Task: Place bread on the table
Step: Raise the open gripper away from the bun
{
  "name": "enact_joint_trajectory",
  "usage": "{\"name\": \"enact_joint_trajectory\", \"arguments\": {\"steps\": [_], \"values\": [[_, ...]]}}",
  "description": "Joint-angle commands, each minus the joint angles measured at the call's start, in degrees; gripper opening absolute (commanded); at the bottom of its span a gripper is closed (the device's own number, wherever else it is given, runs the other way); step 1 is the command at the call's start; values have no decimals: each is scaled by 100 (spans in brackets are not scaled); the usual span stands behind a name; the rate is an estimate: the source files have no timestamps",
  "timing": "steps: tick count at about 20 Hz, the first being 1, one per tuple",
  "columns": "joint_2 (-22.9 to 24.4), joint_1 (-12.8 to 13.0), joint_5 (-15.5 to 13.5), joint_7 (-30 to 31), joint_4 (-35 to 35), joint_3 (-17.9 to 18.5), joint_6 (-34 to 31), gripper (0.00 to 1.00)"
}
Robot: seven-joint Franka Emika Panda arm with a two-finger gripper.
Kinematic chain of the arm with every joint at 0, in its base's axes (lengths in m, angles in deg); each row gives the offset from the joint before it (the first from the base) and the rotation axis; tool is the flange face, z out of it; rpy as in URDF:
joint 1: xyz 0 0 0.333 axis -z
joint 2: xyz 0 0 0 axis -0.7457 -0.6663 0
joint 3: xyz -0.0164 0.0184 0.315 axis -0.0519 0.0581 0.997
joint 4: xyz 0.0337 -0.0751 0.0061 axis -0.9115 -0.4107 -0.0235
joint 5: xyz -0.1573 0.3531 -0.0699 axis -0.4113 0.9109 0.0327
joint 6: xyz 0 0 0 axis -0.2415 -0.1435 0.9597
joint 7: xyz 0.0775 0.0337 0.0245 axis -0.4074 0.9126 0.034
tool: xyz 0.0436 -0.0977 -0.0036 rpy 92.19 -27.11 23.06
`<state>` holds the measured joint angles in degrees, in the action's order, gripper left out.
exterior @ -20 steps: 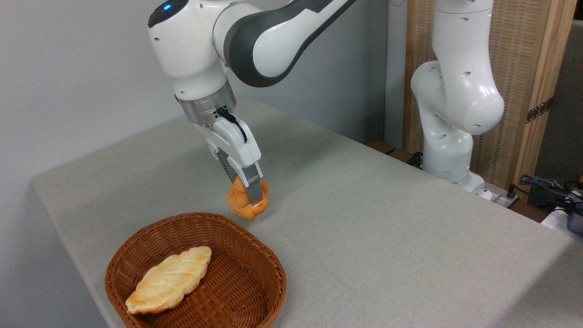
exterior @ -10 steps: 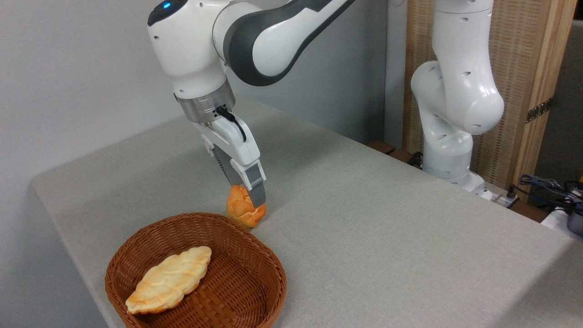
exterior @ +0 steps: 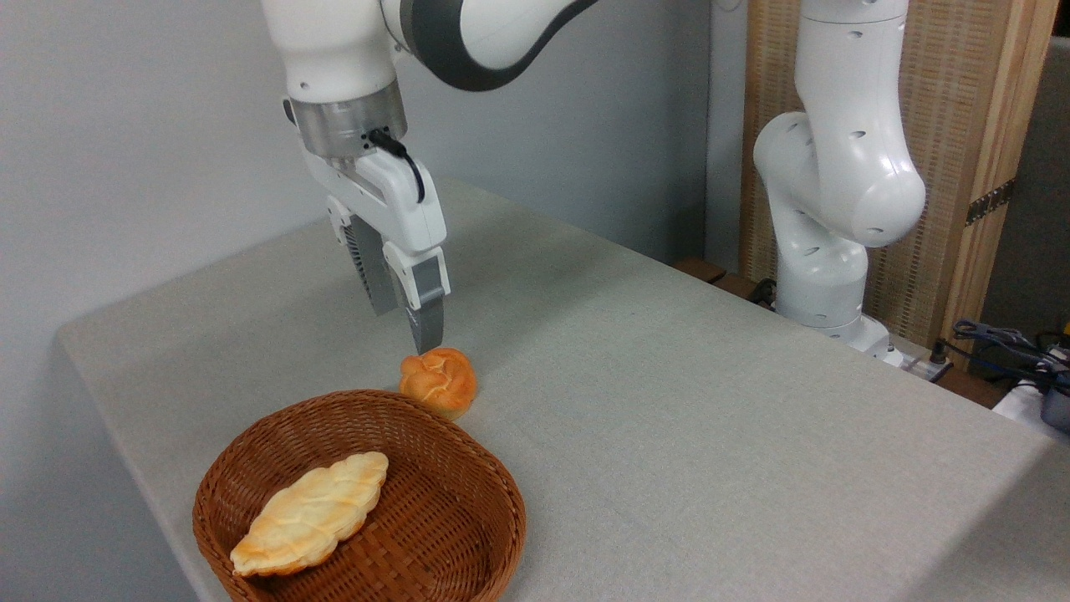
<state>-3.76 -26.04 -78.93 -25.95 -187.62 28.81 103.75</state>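
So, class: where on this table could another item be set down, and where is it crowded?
Free: the wide cloth of the table right of the bun, toward the arm's base. Also the far left corner behind the gripper. Crowded: the near left, where the basket holds the loaf.

We see a glossy white arm [exterior: 836, 167] with dark grey joint bands, a silver wrist ring, a black cable, and seemingly grey fingers [exterior: 428, 313].

The basket [exterior: 359, 502] runs off the bottom edge, so its near rim is lost, and its far rim hides the lower part of the bread [exterior: 438, 382] just behind it. The arm [exterior: 468, 33] above the basket is cut off by the top edge.
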Motion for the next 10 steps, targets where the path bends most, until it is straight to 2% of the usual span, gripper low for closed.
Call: {"name": "enact_joint_trajectory", "arguments": {"steps": [1,5,10], "values": [[-10,15,-61,110,66,265,503,100],[-10,6,-52,198,66,380,848,100],[-18,-3,-61,180,66,512,865,100]]}}
